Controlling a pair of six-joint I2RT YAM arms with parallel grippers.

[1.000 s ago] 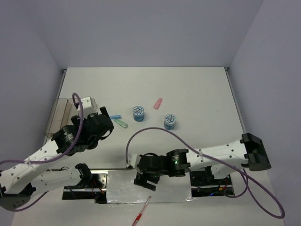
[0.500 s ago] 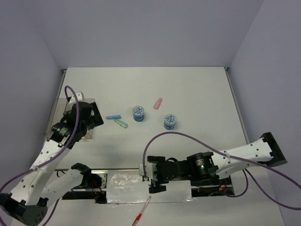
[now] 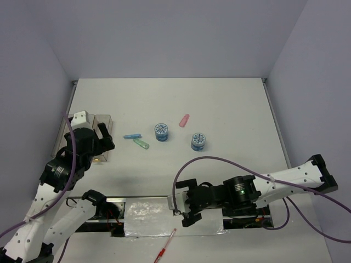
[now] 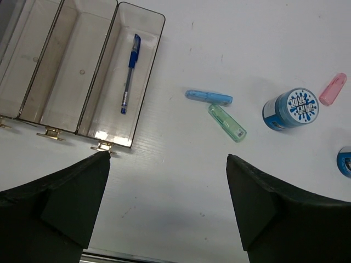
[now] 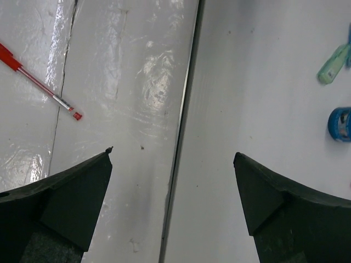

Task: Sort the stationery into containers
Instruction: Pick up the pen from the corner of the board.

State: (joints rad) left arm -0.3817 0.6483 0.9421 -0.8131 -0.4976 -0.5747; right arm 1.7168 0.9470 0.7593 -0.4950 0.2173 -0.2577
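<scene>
Joined clear amber bins (image 4: pixel 149 76) lie at the table's left; the rightmost holds a blue pen (image 4: pixel 130 74). In the top view the bins (image 3: pixel 105 121) are partly hidden by my left arm. On the table lie a light-blue bar (image 4: pixel 208 97), a green bar (image 4: pixel 226 123), a pink bar (image 4: pixel 333 89) and two blue tubs (image 3: pixel 162 131) (image 3: pixel 198 141). A red pen (image 5: pixel 38 82) lies on the shiny front strip, also in the top view (image 3: pixel 166 247). My left gripper (image 4: pixel 167 158) is open and empty, near the bins' near end. My right gripper (image 5: pixel 173 154) is open and empty over the front edge.
A shiny plastic sheet (image 3: pixel 148 218) covers the front edge between the arm bases. Purple cables (image 3: pixel 219 160) loop over the near table. Walls close in the table on the left, back and right.
My left arm swung left from beside the bars to the bins. My right gripper moved a little right along the front edge.
</scene>
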